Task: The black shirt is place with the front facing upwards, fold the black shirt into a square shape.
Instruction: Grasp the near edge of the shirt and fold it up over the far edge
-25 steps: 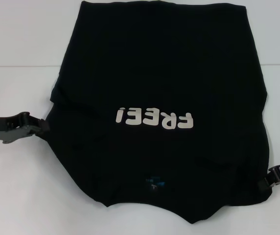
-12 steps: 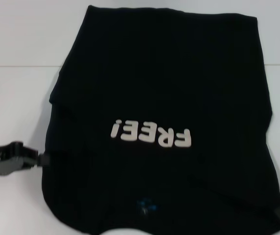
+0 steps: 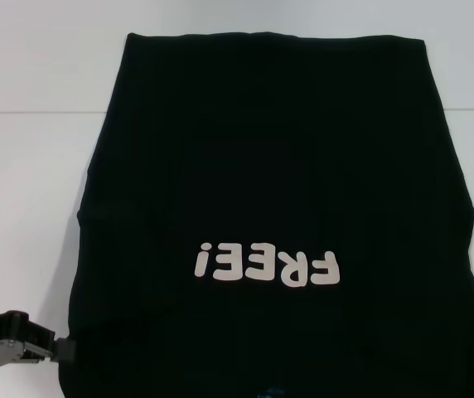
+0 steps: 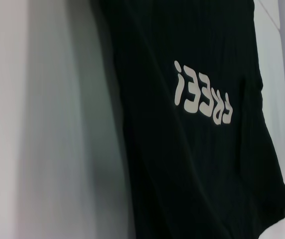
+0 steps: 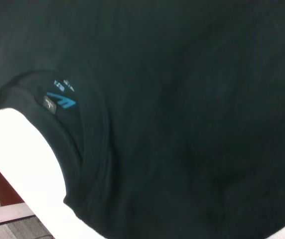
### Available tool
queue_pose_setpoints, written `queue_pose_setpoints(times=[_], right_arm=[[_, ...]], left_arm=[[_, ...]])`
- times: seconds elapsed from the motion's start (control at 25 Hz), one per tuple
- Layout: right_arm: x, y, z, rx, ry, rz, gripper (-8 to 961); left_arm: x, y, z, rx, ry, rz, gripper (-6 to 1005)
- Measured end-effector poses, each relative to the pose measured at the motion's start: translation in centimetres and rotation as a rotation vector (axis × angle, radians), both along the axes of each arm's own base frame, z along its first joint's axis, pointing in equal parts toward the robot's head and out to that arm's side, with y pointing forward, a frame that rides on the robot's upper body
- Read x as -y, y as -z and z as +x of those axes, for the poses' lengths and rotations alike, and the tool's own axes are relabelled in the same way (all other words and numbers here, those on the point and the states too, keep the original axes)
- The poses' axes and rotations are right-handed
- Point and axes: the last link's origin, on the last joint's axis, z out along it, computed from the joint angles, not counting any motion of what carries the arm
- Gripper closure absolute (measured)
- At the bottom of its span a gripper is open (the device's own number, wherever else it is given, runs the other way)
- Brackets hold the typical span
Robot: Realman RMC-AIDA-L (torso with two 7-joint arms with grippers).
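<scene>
- Two grippers drawing black shirt (image 3: 278, 207) nearer across white bench (image 3: 30, 182) than a second ago.
- Left gripper (image 3: 63, 350) at near-left edge, apparently clamped on cloth; right gripper's jaws unseen, cannot tell.
- Likely straightening before folding.

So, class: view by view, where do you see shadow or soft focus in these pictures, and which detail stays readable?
Head view: even light, no glare; the black shirt shows cream lettering readable though upside down; the left gripper is at its edge. Left wrist view: a broad grey shadow lies on the white table beside the cloth, edges soft. Right wrist view: the blue neck label is slightly soft.
</scene>
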Motion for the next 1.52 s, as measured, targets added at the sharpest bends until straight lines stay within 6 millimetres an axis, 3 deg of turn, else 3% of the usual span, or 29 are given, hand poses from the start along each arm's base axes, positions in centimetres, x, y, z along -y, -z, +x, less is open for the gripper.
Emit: queue_pose_setpoints(times=[0.2,0.36,0.64,0.88,1.16,1.4,1.52], right_arm=[[-0.2,-0.3,0.2,-0.057,0.028,0.068,888],[-1.0,-1.3,0.5,-0.159,0.084,0.198,880],[-3.6,-3.6,1.9,-0.387,0.232,0.571,867],[-5.6,-4.9,3.3,-0.542,0.291,0.909,856],[-7.6,-2.6,3.7,-0.581,0.283,1.196,843],[-9.6,0.1,2.4,-0.511,0.209,1.291,832],[-10.5,0.5,1.9,-0.472,0.174,1.326,826]], left_arm=[[-0.4,-0.2,0.2,0.000,0.010,0.013,987],[-1.8,-0.8,0.7,0.045,0.001,0.123,987],[-6.3,-2.6,1.1,0.096,-0.057,0.441,987],[-10.1,-2.7,1.8,0.122,-0.070,0.742,988],[-12.7,-0.6,3.1,0.069,-0.017,0.984,988],[-13.8,0.8,4.1,0.019,0.031,1.011,988],[-14.4,1.2,4.6,-0.005,0.051,1.016,987]])
